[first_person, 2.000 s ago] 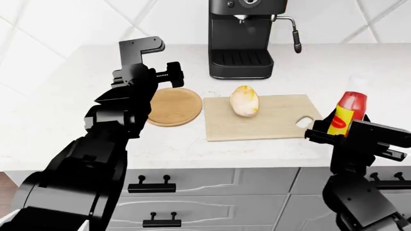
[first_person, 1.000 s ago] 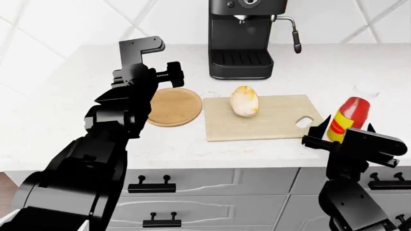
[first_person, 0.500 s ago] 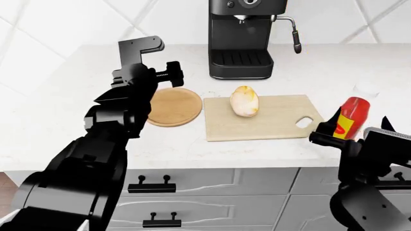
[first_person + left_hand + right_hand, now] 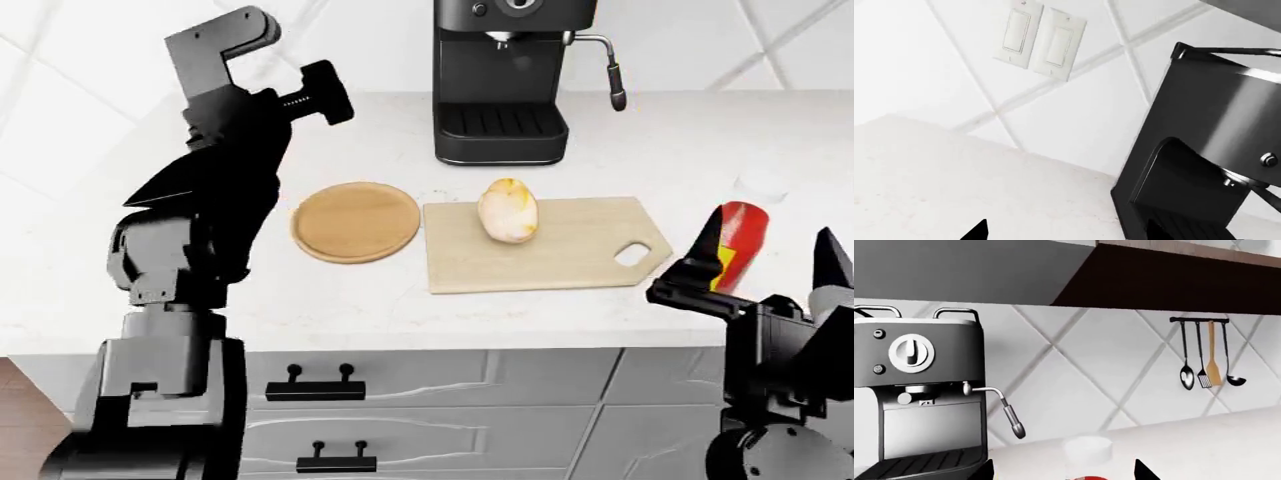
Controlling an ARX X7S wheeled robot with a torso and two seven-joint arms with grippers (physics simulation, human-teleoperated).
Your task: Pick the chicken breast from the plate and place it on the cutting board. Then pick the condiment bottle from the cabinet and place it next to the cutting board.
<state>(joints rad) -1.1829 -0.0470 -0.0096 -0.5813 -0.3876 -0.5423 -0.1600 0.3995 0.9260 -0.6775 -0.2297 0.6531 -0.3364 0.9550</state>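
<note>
On the white surface before the coffee machine, the chicken breast lies on the cutting board, the plate bare. The bottle stands just right of the board, between the right gripper's spread fingers; both placements look done. Whether the raised left gripper's fingers are spread, I cannot tell.

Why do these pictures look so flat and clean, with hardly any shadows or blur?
They are simulator renders. Head view: even light, only faint shadows under the chicken breast and plate, everything sharp. Left wrist view: tilted, with a soft sheen on the coffee machine. Right wrist view: crisp, down to the hanging utensils.
</note>
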